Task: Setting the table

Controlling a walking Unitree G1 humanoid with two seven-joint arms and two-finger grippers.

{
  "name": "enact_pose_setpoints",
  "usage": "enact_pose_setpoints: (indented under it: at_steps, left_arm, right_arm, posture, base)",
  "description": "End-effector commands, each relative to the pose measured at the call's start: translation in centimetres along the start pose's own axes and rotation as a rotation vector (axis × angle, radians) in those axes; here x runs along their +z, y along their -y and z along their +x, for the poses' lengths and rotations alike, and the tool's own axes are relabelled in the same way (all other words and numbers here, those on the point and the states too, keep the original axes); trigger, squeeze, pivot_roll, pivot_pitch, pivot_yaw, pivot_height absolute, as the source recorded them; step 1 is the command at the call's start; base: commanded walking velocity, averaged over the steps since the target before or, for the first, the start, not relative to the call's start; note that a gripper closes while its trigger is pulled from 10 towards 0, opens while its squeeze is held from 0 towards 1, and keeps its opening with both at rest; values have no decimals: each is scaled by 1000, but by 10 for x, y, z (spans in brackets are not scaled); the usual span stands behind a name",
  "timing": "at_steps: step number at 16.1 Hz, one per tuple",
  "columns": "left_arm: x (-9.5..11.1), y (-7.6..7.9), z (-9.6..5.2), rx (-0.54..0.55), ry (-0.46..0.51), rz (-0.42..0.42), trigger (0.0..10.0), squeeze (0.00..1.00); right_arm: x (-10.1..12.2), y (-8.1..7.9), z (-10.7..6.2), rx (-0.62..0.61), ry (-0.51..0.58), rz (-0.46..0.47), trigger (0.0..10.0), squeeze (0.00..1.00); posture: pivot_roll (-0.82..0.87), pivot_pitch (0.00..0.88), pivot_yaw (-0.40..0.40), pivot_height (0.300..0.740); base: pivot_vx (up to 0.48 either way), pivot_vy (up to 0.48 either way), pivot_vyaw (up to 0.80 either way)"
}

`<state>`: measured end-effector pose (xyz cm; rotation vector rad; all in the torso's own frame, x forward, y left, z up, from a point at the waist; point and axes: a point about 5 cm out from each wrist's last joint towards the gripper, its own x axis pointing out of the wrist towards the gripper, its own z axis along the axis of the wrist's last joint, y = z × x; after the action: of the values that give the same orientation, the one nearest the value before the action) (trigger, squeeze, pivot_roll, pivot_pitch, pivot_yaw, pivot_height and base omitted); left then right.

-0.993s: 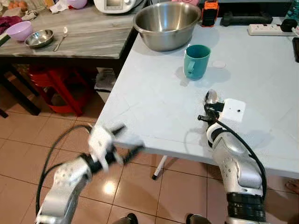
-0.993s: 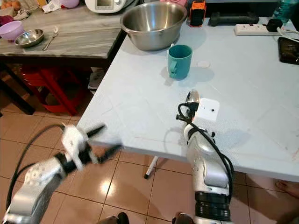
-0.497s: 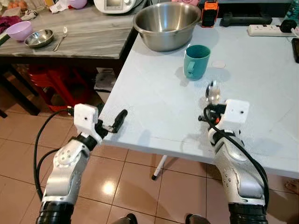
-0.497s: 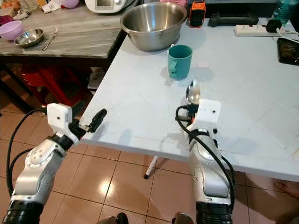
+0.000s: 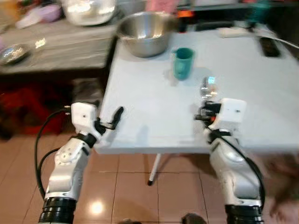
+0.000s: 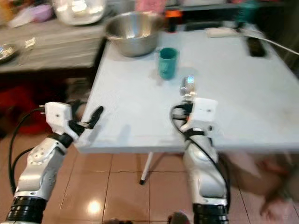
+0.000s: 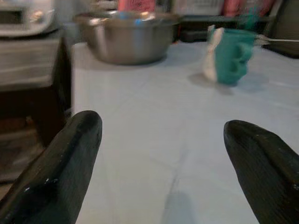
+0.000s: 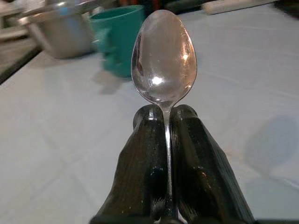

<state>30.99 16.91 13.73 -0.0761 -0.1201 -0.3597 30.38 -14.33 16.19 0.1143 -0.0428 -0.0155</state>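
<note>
My right gripper (image 8: 164, 114) is shut on the handle of a silver spoon (image 8: 163, 56), whose bowl points up and forward above the white table (image 5: 154, 112). In the blurred left eye view the spoon (image 5: 209, 86) stands just ahead of the right gripper (image 5: 204, 108), near the table's front edge. A teal mug (image 5: 182, 63) stands further back, and a large steel bowl (image 5: 144, 32) sits behind it at the table's far left. My left gripper (image 7: 163, 126) is open with nothing between its fingers. It hovers at the table's near left corner (image 5: 113, 119).
A grey side table (image 5: 56, 46) to the left carries a small steel bowl (image 5: 11, 52), a pink bowl (image 5: 46, 11) and a white appliance (image 5: 88, 9). A power strip (image 5: 231, 31) and a dark flat object (image 5: 268, 45) lie at the white table's far right. Tiled floor lies below.
The whole picture has shifted and blurred, so the camera has moved. My left arm moved to the table's near left corner. The right gripper still holds the spoon.
</note>
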Motion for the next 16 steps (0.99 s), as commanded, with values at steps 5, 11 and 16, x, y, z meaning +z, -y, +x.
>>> enact_pose_setpoints:
  at_steps: [5, 11, 16]
  left_arm:
    - [0, 5, 3, -3, 11, 0, 10000, 0]
    - [0, 3, 5, 15, 15, -4, 10000, 0]
    - [1, 4, 7, 16, 18, -3, 10000, 0]
  right_arm:
    - [7, 4, -1, -8, 46, -5, 10000, 0]
    - [9, 2, -1, 3, 66, -19, 10000, 0]
    - [9, 1, 0, 0, 68, -17, 10000, 0]
  posture:
    - [-163, 127, 103, 740]
    - [-163, 127, 109, 740]
    - [-161, 127, 115, 740]
  base:
    - [0, 480, -597]
    - [0, 480, 0]
    - [0, 480, 443]
